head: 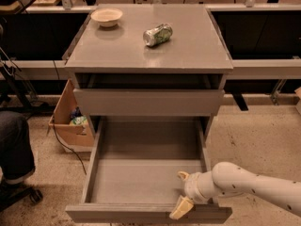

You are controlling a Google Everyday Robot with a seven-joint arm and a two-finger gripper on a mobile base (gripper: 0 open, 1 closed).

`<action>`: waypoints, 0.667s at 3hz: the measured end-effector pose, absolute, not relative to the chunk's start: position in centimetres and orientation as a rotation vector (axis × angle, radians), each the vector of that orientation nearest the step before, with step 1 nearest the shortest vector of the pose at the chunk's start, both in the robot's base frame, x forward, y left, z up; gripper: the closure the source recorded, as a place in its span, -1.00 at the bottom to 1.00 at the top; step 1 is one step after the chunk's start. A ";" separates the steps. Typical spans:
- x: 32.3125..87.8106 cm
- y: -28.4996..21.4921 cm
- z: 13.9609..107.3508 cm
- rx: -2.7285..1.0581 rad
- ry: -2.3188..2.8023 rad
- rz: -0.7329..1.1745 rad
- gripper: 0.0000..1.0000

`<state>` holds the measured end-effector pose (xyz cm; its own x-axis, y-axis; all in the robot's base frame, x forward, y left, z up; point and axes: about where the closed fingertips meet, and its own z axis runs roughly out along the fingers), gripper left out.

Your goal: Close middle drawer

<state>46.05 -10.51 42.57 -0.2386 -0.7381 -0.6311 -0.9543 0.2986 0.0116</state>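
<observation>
Down at the right end of the middle drawer [136, 182], which stands pulled far out, my gripper [182, 192] hangs with fingers spread wide, holding nothing. I judge I'm lining up the push; next I press its front squarely toward the cabinet [197, 51].

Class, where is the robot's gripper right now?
In the camera view, the gripper is at lower right, at the front right part of the open middle drawer.
</observation>
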 end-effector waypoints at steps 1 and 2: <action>49.3 -9.4 44.7 -1.521 1.987 0.510 -0.17; 51.7 -8.8 46.4 -1.530 1.940 0.479 0.30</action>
